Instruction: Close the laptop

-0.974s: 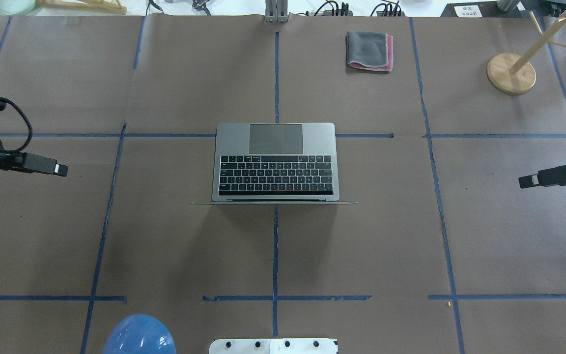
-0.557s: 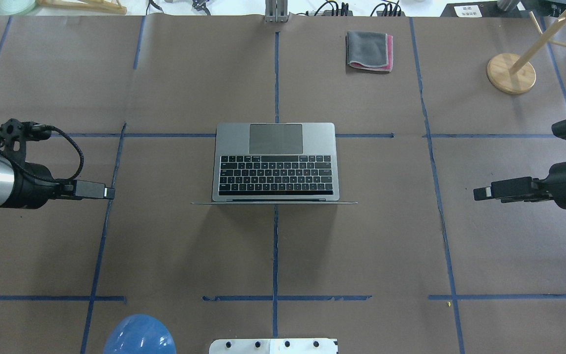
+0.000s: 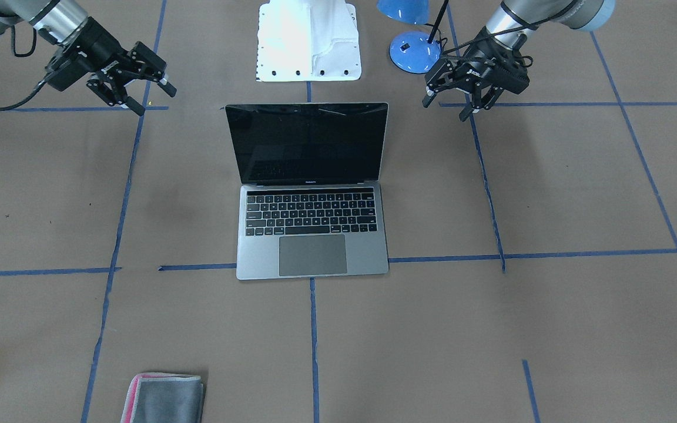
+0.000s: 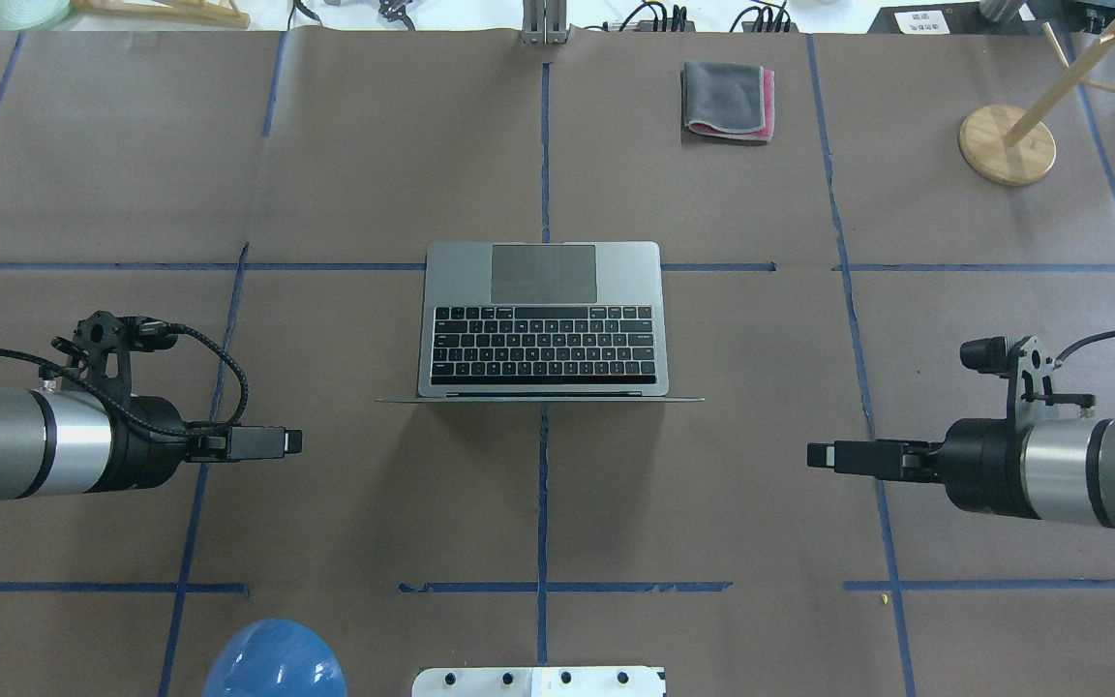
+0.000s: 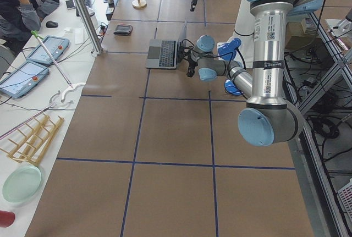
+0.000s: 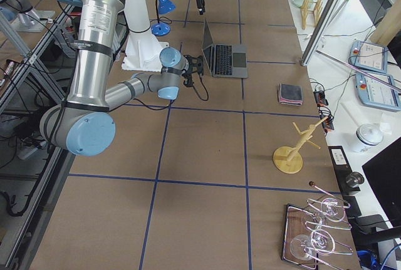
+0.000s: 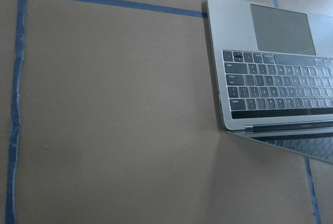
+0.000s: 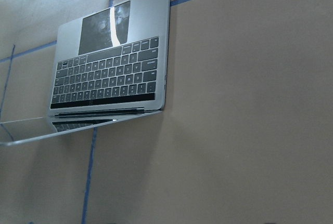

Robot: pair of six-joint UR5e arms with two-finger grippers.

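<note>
Approach is our step: left gripper (image 3: 447,108) and right gripper (image 3: 155,101), both spread wide and empty, hang either side of the laptop (image 3: 312,229), open between them. Next we need a push behind its screen (image 3: 308,144).

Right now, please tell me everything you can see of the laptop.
The laptop is slim and grey, metal by its look, with black keys, a large grey trackpad and a glossy black screen, which is dark. It stands open, the screen about upright and facing away from the robot. It lies flat near the middle of the brown table, over a blue tape line. Only the table touches it.
</note>
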